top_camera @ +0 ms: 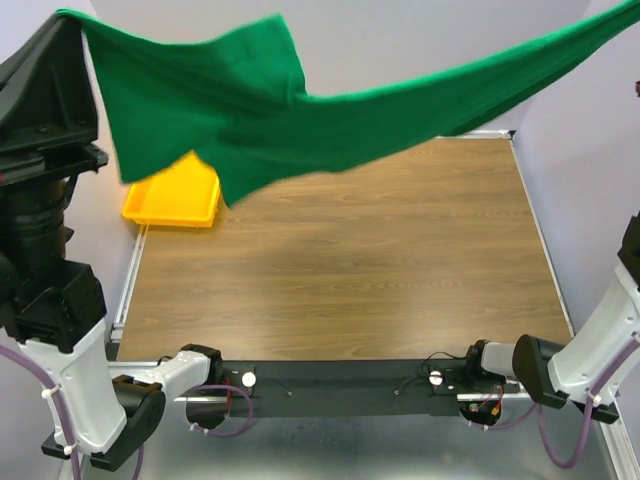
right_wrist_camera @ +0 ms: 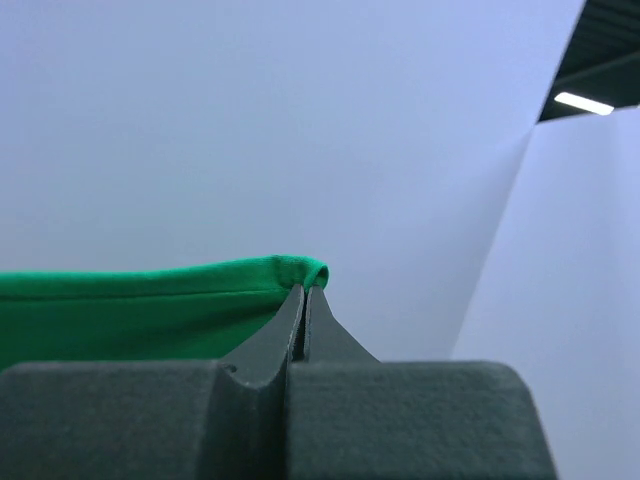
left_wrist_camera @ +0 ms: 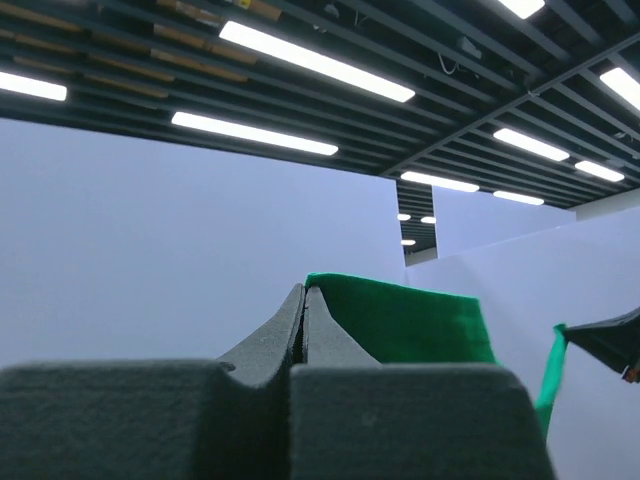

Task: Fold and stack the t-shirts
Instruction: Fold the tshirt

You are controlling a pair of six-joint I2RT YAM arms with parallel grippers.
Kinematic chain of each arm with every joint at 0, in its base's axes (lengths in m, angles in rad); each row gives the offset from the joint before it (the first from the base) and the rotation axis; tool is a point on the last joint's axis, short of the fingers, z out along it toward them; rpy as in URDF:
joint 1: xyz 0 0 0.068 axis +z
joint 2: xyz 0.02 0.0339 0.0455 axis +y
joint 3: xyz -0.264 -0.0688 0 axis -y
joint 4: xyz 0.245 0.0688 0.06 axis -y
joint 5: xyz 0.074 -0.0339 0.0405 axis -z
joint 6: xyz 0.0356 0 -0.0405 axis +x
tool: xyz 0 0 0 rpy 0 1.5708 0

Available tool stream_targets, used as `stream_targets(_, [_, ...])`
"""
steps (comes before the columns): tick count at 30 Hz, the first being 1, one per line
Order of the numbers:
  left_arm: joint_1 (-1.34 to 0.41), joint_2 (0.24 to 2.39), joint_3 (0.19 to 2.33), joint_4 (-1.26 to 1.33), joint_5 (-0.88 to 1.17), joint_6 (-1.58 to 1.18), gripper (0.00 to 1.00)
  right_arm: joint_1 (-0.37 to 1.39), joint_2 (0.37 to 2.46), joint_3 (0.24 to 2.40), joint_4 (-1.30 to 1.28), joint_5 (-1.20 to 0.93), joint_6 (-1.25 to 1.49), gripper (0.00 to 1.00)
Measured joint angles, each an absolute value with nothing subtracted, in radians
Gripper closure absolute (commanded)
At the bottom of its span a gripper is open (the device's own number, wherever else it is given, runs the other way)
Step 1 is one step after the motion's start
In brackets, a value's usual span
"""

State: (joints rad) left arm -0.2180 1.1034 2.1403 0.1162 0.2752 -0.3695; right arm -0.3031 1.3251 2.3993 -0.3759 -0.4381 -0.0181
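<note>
Near edge: left arm base point(top_camera: 205, 378) and right arm base point(top_camera: 487, 372) sit on a black strip, one at each end. The left arm goes up the left side of the overhead view. The right arm goes up the right side and leaves the frame.

Past the bases is a wood-grain counter point(top_camera: 350, 270).

The green t-shirt point(top_camera: 250, 110) is off the counter, up in the air, stretched between both end effectors across the top of the overhead view. It sags in the middle, and a doubled flap hangs lowest left of centre.

Left end effector point(left_wrist_camera: 304, 292): fingers pressed together, clamped on a shirt edge, with the green cloth point(left_wrist_camera: 400, 322) coming out right of the tips. In the overhead view it is at top left, with a shirt corner in it.

Right end effector point(right_wrist_camera: 304, 290): fingers together, clamped on a hemmed edge. The hem rolls over the tips and the cloth point(right_wrist_camera: 130, 320) runs off left. It doesn't show in the overhead view, where the shirt runs out at top right.

Far left corner of the counter: yellow tray point(top_camera: 175, 200), partly hidden behind the hanging flap. Can't tell if the cloth touches it.
</note>
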Motion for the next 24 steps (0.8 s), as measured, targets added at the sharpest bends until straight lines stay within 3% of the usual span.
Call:
stream_targets(8, [-0.218, 1.129, 2.062, 0.057, 0.243, -0.375, 1.0, -0.303, 1.273, 2.384, -0.317, -0.361, -0.015, 0.99])
stream_targets(12, [-0.218, 1.126, 1.974, 0.049, 0.216, -0.378, 1.0, -0.303, 1.242, 2.269, -0.302, -0.361, -0.015, 0.99])
stream_targets(19, [-0.218, 1.097, 1.587, 0.122, 0.202, -0.446, 1.0, -0.303, 1.123, 1.699, -0.234, -0.39, -0.051, 1.0])
stream_targets(24, [-0.228, 1.233, 1.285, 0.192, 0.204, -0.48, 1.0, -0.303, 1.163, 1.179, -0.106, -0.413, -0.075, 0.99])
